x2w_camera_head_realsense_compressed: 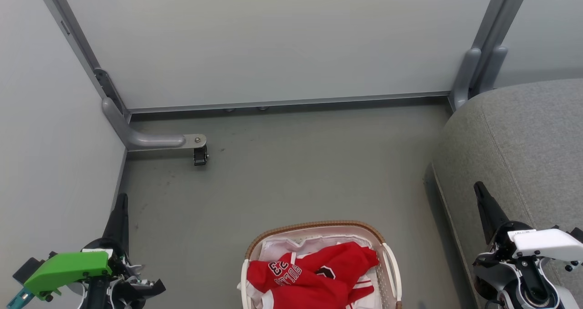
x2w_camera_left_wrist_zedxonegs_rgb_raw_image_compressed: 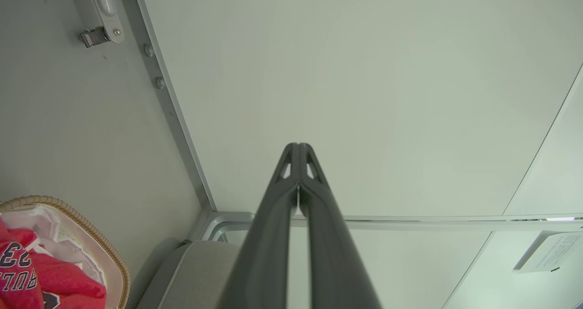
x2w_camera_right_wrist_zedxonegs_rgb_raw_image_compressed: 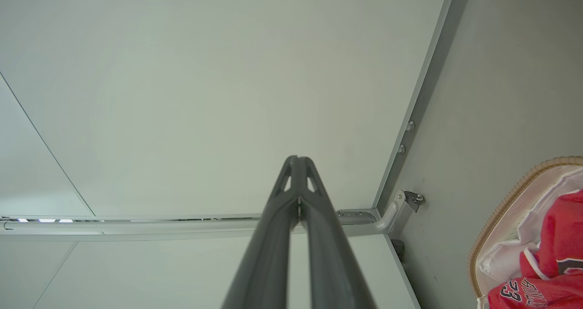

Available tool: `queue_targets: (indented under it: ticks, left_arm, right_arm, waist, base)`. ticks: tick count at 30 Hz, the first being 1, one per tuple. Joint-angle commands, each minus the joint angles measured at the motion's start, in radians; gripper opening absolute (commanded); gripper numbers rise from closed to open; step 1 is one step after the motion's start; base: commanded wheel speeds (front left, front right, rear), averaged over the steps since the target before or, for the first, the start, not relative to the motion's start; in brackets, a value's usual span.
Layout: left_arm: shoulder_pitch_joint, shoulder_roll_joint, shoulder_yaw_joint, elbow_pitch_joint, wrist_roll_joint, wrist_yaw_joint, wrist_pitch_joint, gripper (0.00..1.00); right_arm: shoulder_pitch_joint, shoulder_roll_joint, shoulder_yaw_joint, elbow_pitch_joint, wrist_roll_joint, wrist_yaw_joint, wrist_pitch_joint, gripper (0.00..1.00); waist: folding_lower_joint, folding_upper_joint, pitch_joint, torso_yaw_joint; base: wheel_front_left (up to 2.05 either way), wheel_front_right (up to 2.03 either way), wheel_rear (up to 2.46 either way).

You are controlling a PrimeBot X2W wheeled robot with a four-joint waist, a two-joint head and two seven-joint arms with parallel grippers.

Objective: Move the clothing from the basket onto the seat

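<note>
Sitting in the basket (x2w_camera_head_realsense_compressed: 314, 224), the clothes (x2w_camera_head_realsense_compressed: 319, 275) lay at 8 o'clock from the right claw (x2w_camera_head_realsense_compressed: 478, 188), 4 o'clock from the left claw (x2w_camera_head_realsense_compressed: 121, 200), both pressed together, empty.

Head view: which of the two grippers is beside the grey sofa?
The right gripper, the one with the white wrist cover, shows against the sofa. The left gripper, with a green cover, is across the basket, by the pale wall.

We've got the jerseys (x2w_camera_head_realsense_compressed: 319, 277) piled in the basket (x2w_camera_head_realsense_compressed: 319, 224), which sits on the floor (x2w_camera_head_realsense_compressed: 282, 177) right in front of us, sofa (x2w_camera_head_realsense_compressed: 524, 140) off to its right, wall panel (x2w_camera_head_realsense_compressed: 273, 40) behind.
</note>
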Motion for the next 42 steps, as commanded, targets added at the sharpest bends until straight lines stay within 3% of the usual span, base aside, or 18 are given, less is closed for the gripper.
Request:
queue_targets:
  ticks: [1,11,12,22,42]
  left_arm:
    - [-0.013,0.000,0.001,-0.001,0.005,-0.004,0.000,0.00]
    - [-0.013,0.000,0.001,-0.001,0.004,-0.004,0.000,0.00]
    - [0.000,0.000,0.000,0.000,0.000,0.000,0.000,1.00]
    - [0.009,0.005,-0.021,0.038,0.048,0.001,-0.035,1.00]
    - [-0.004,0.009,-0.033,0.057,0.443,0.000,-0.124,1.00]
  right_arm:
    - [0.010,-0.002,-0.002,-0.001,-0.003,0.000,0.000,0.00]
    - [0.010,-0.002,-0.002,-0.001,-0.003,0.000,0.000,0.00]
    - [0.000,0.000,0.000,0.000,0.000,0.000,0.000,1.00]
    - [0.007,-0.015,0.023,0.007,-0.045,0.000,-0.032,1.00]
    - [-0.019,-0.056,0.072,0.003,-0.384,0.000,-0.124,1.00]
  waist:
    - [0.0000,0.0020,0.000,0.000]
    - [0.0000,0.0020,0.000,0.000]
    - [0.0000,0.0000,0.000,0.000]
    - [0.0000,0.0001,0.002,0.000]
    - [0.0000,0.0004,0.012,0.001]
  base:
    - [0.00,0.00,0.00]
    - [0.00,0.00,0.00]
    - [0.00,0.00,0.00]
    - [0.00,0.00,0.00]
    - [0.00,0.00,0.00]
